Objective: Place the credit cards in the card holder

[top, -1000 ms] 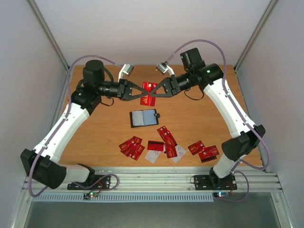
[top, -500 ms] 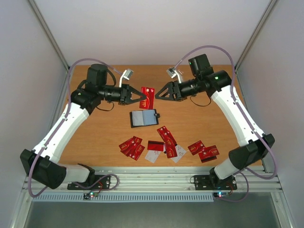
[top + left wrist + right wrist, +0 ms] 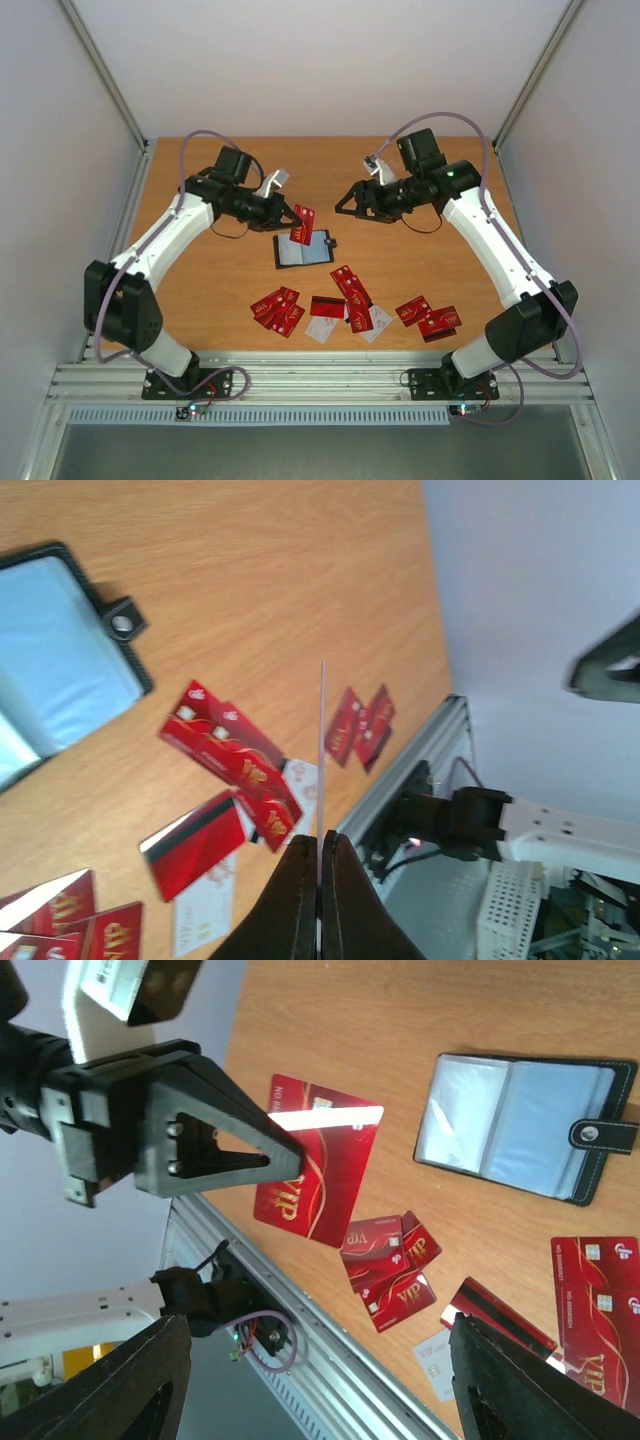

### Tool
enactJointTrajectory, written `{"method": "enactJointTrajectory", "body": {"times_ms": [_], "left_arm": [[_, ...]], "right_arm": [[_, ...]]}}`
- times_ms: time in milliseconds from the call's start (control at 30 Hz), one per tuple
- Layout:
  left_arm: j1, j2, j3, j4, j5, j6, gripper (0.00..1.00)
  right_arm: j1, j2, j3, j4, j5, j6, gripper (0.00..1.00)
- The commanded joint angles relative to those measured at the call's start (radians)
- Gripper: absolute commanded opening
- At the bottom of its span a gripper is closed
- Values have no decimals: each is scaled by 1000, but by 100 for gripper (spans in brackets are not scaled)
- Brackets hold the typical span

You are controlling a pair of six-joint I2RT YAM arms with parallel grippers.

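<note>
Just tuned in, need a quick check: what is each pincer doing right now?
Left pincer: closed on a red card.
Right pincer: open, empty.

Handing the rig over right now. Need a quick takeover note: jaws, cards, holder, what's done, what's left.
Left gripper: jaws shut on one red VIP card, held in the air close to the black folding card holder.
Right gripper: jaws open, empty, hovering over the back of the wooden table.
Holder: lies open mid-table, with no card visible in its clear pockets.
Loose red and white cards: three clusters along the near edge.
Done: one card picked up.
Left: slot that card in, then all the loose ones.
</note>
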Motion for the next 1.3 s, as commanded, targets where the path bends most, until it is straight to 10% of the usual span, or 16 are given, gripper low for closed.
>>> {"method": "enactJointTrajectory", "body": {"times_ms": [0, 1267], "left_arm": [[25, 68, -5, -26, -50, 106, 0], [112, 553, 162, -216, -68, 283, 0]], "right_arm": [[2, 34, -9, 50, 33, 19, 72], [118, 561, 63, 282, -38, 193, 57]]}}
